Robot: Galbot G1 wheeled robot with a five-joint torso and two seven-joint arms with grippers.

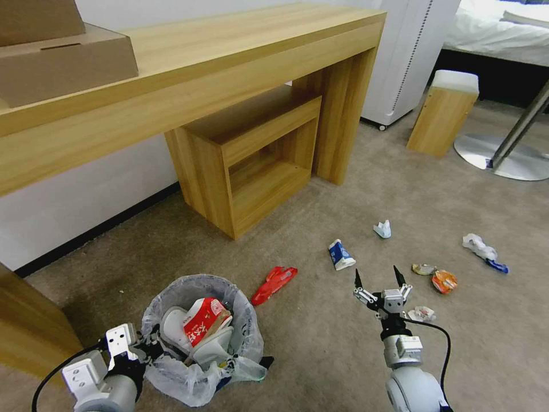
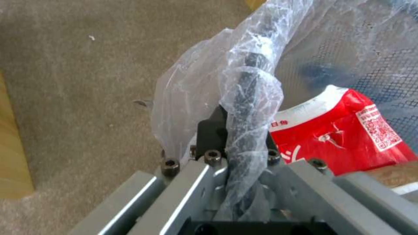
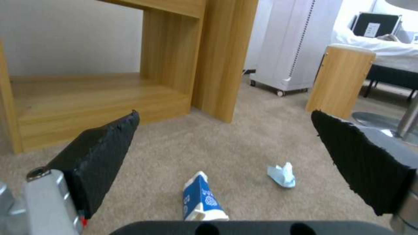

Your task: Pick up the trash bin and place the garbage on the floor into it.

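Note:
The trash bin (image 1: 245, 320), lined with a crinkly whitish bag, stands on the carpet at the lower left and holds white slippers (image 1: 171, 327) and a red-white crushed cup (image 1: 203, 321). My left gripper (image 1: 152, 341) is shut on the bin's near-left rim; the left wrist view shows the bag-wrapped rim (image 2: 250, 98) clamped in the left gripper (image 2: 241, 138), with the cup (image 2: 344, 130) beside it. My right gripper (image 1: 377, 278) hangs open above the floor, just short of the blue-white carton (image 1: 341, 254) (image 3: 199, 199). A red wrapper (image 1: 274, 282) lies between bin and carton.
More litter lies to the right: pale crumpled paper (image 1: 382, 229) (image 3: 282, 174), an orange wrapper (image 1: 444, 281), a flattened scrap (image 1: 424, 269), a white scrap (image 1: 422, 313) and a white-and-blue piece (image 1: 480, 249). A wooden desk (image 1: 189, 74) with a shelf unit (image 1: 251, 154) stands behind, a small stool (image 1: 443, 111) at right.

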